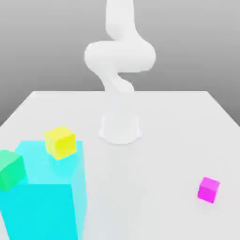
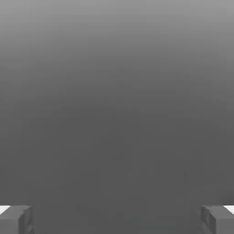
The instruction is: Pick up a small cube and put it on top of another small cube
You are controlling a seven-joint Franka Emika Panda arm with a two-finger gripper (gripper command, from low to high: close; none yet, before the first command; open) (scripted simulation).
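A small yellow cube (image 1: pixel 60 142) and a small green cube (image 1: pixel 10 169) rest on top of a big cyan block (image 1: pixel 47 201) at the exterior view's left. A small magenta cube (image 1: pixel 208 190) lies on the white table at the exterior view's right, near the front. The white arm (image 1: pixel 120 61) rises from its base at the table's middle and runs up out of the picture. In the hand view my gripper (image 2: pixel 117 219) is open, its two grey fingertips (image 2: pixel 16 219) far apart with nothing between them, against plain grey background.
The white table (image 1: pixel 154 159) spreads from the arm's base (image 1: pixel 120 127) toward the front. The tall cyan block fills the front corner at the exterior view's left.
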